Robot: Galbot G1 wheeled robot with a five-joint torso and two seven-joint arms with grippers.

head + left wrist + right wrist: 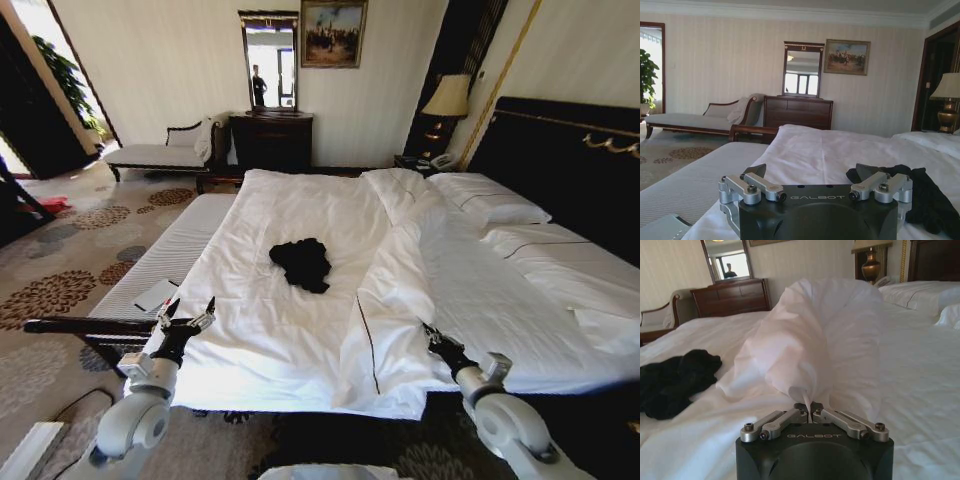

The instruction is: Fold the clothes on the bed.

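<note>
The clothes (302,263) lie as a crumpled black heap in the middle of the bed's white duvet (270,330). My left gripper (187,315) hovers open at the bed's near left corner, well short of the heap. In the left wrist view its fingers (757,172) stand spread, with the clothes (927,197) beyond them on one side. My right gripper (430,332) is at the near edge of a raised duvet fold (395,280). In the right wrist view that gripper (808,411) is shut on the tip of the white fold (815,340), and the clothes (675,380) lie off to the side.
A padded bench (170,255) with a flat white item (155,295) runs along the bed's left side, with a dark wooden rail (90,326) in front. Pillows (490,200) and the dark headboard (570,150) are at the right. A chaise (160,152), dresser (270,140) and lamp (447,97) line the far wall.
</note>
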